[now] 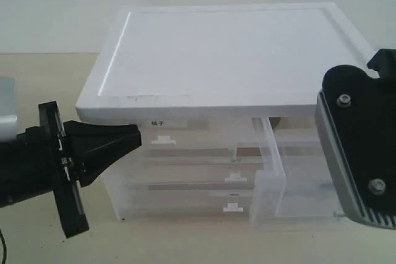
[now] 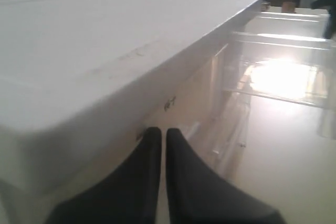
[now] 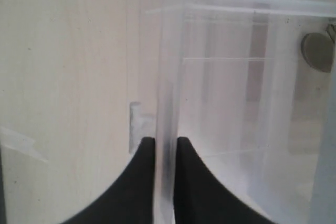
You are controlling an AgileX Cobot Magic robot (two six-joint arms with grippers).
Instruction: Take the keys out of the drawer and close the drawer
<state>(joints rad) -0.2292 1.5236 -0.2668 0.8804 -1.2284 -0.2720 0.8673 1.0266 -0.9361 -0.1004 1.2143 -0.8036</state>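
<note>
The right gripper [image 3: 165,141] pinches the clear front wall of the drawer [image 3: 226,93], just beside its white pull tab [image 3: 135,124]. This hold suits sliding the drawer, which stands open from the cabinet [image 1: 216,54]. A rounded grey shape inside is probably the keys [image 3: 316,51]. The left gripper [image 2: 163,130], pressed together and empty, hovers at the cabinet front, likely to steady the cabinet.
</note>
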